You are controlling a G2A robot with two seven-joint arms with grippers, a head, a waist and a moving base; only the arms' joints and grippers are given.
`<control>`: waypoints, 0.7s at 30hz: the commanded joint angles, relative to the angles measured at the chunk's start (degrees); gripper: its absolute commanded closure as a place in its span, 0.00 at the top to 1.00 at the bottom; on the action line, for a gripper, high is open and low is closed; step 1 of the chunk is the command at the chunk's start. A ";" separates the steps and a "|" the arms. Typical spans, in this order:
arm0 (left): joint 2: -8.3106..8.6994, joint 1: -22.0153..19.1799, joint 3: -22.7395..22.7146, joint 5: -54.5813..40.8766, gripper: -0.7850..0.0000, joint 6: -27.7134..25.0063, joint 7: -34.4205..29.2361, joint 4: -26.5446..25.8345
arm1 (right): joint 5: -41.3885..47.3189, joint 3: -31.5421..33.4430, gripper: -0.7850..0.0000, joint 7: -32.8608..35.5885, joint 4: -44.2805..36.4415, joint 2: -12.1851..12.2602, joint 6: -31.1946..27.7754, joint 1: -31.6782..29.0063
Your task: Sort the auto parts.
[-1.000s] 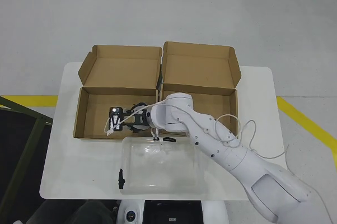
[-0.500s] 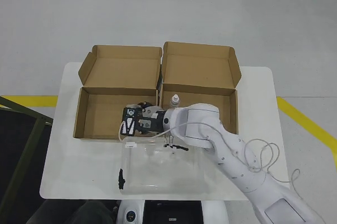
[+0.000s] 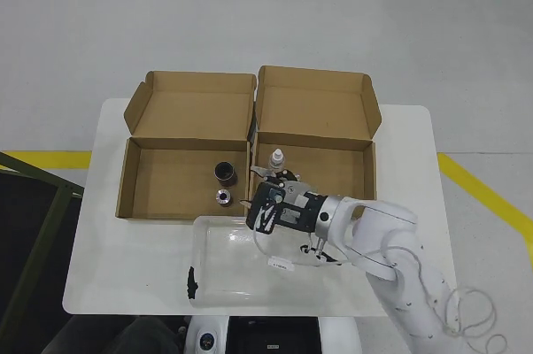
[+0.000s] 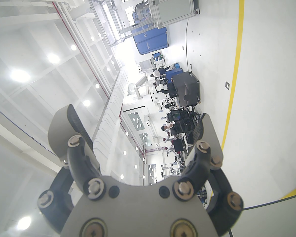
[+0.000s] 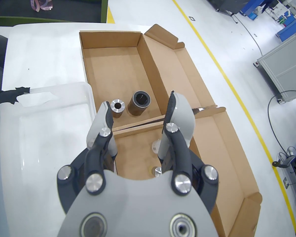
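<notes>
Top view puts the white table (image 3: 94, 257) under everything my fingers work over. On it two open cardboard boxes sit side by side, touching. The left box (image 3: 160, 186) is ahead of my right fingertips, and the right box (image 3: 346, 177) is partly beneath them. A clear plastic bin (image 3: 231, 283) lies against the boxes on my side, its far rim under my right wrist.

My right gripper (image 3: 259, 212) hangs above the spot where the bin's rim meets the near corner of the right box, by the wall the two boxes share. Its fingers (image 5: 180, 114) are spread well apart and grip nothing. My left gripper (image 4: 138, 122) is turned out toward the hall, its fingers also spread wide with nothing between them.

A black sleeve (image 5: 139, 104) stands upright on the left box's floor. It is out past my right fingertips, lined up with the gap between them and not touching them. A smaller silver sleeve (image 5: 118, 107) stands upright just beside it. In the right wrist view it sits close to the tip of one finger, but it is down on the box floor and apart from that finger. A small white part (image 5: 156, 146) stands in the right box, seen down through the gap between my right fingers near their bases.
</notes>
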 commanded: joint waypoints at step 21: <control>0.00 0.00 0.00 0.00 1.00 0.00 0.00 0.00 | -3.51 27.48 0.49 -24.31 -11.93 3.89 4.32 -30.37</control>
